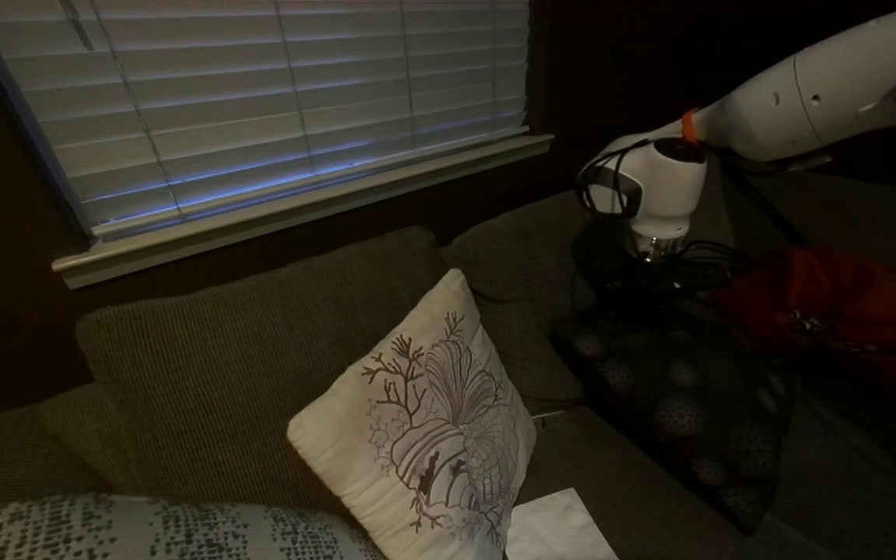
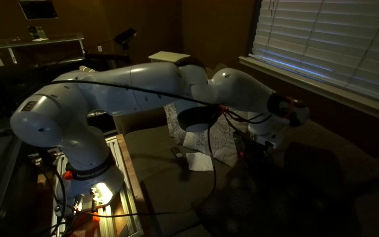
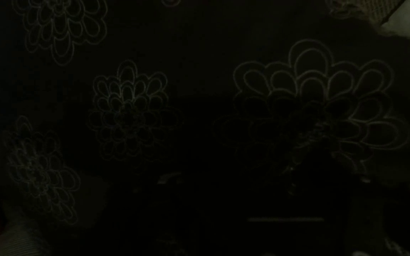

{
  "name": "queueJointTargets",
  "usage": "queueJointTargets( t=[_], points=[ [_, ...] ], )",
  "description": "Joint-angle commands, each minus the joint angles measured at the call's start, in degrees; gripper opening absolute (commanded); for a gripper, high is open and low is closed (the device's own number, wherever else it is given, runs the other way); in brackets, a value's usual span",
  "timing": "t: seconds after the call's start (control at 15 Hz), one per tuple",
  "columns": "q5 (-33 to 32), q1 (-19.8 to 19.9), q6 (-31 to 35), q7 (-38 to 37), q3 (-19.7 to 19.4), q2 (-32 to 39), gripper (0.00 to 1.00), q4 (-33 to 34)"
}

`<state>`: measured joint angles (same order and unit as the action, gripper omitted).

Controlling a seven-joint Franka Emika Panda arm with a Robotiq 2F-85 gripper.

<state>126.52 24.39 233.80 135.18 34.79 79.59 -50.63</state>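
Observation:
My gripper hangs from the wrist, pointing down at the upper part of a dark pillow with pale flower outlines. That pillow leans on the brown couch. Its flower-lined cloth fills most of the wrist view, close beneath the gripper. Creased fabric shows beside the dark outline of the right-hand finger, seemingly touching it. The opposite finger is lost in black shadow. Whether any cloth is pinched cannot be made out. In an exterior view, the gripper is a dark shape over the dim pillow.
A white pillow with a coral and shell print stands beside the dark one. A white sheet and a remote lie on the seat. Red cloth lies behind the dark pillow. The couch back runs below a windowsill.

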Motion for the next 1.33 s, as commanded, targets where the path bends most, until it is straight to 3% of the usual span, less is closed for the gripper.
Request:
queueJointTargets(
  t=[0.0, 0.4, 0.53, 0.93, 1.0, 1.07, 1.27],
  points=[
    [0.55, -1.36, 2.94, 2.21, 1.98, 3.54, 0.50, 7.13],
    [1.34, -0.63, 3.50, 0.73, 4.36, 1.07, 0.08, 6.61],
    [1.60, -0.55, 3.63, -0.06, 5.20, -0.01, 0.00, 6.05],
    [1.41, -1.46, 5.74, -3.21, 5.98, -2.55, 0.00, 4.71],
    [-0.20, -2.48, 5.78, -5.14, 4.17, -2.68, 0.18, 5.37],
    [-1.25, -3.13, 5.86, -6.69, 2.89, -2.59, 0.27, 6.02],
    [-6.25, -6.46, 3.75, -10.35, -2.40, -2.46, 0.46, 6.54]
  ],
)
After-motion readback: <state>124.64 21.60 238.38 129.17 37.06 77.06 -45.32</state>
